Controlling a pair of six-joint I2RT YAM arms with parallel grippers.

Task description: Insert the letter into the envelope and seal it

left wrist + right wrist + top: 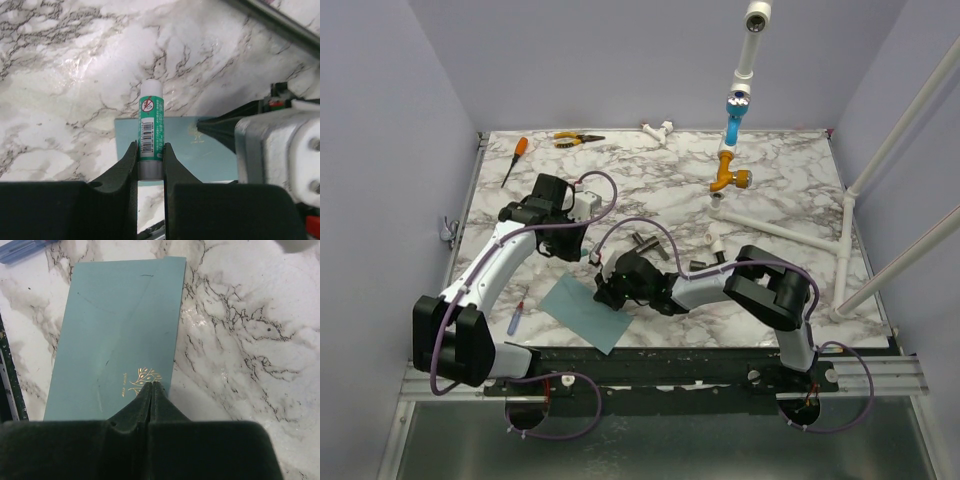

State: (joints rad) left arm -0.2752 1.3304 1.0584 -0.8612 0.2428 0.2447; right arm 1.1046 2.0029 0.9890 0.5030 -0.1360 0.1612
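Marble-patterned table [790,240] fills most of my overhead view, and both arms are bent in over its near half. The envelope [582,310] lies flat on it close to the near edge, between the two arms and skewed to the table edge. From the right wrist camera I see its teal face with a small gold leaf emblem near one long side.

The right gripper [151,386] has its fingers pressed tight together with nothing between them, tips down right at that emblem. I think they rest on the paper, but from this angle I cannot be sure they touch.

The left gripper [150,150] has its jaws only narrowly apart, clamped on the lower body of a green-labelled glue stick [150,125]. Its white cap end points away from the fingers, over the envelope's far edge.

Smaller items sit apart: yellow-handled pliers [578,139] and an orange-handled screwdriver [515,158] by the far edge, and a seam ripper [520,318] left of the envelope.
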